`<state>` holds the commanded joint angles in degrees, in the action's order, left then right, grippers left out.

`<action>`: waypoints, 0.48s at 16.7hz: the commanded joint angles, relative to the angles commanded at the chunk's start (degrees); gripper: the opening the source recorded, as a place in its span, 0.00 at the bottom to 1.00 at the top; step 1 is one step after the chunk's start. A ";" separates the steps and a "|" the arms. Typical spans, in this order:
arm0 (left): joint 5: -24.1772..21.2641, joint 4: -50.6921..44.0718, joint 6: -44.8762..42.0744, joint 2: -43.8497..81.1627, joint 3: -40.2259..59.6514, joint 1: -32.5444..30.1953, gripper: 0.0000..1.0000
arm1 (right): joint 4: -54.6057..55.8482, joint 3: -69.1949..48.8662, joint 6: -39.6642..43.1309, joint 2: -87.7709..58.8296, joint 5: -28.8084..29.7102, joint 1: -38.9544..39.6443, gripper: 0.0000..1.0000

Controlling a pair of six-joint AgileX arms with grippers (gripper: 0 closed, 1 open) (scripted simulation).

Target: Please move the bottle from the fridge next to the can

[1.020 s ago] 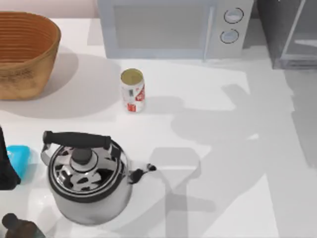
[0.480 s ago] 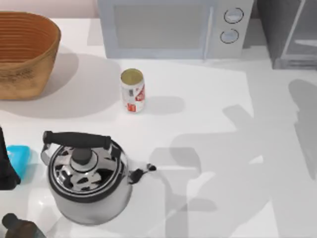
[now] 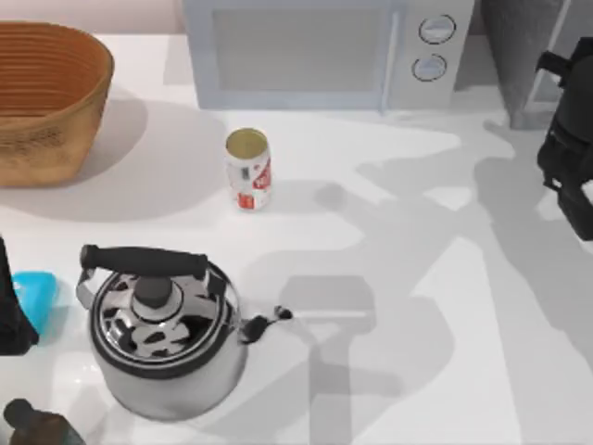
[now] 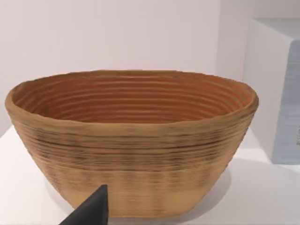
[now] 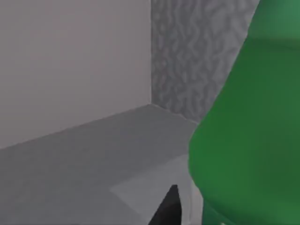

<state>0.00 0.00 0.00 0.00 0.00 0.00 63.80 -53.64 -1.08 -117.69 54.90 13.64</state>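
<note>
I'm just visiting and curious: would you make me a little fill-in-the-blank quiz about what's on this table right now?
1. The can stands in front of the ____, which has two round knobs.
2. The woven basket sits at the table's far ____ side.
3. The right wrist view shows a bottle whose colour is ____.
4. The kettle has a ____ handle.

Missing words: microwave; left; green; black

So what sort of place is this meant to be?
Most likely a rendered kitchen counter: a white table holds a microwave, a steel kettle, a wicker basket and a soda can, with a grey fridge at the right.
</note>
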 joint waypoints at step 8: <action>0.00 0.00 0.00 0.00 0.00 0.00 1.00 | 7.16 -1.08 -0.52 -8.54 -14.32 23.60 0.00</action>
<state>0.00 0.00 0.00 0.00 0.00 0.00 70.96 -54.72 -1.60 -126.23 40.58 37.24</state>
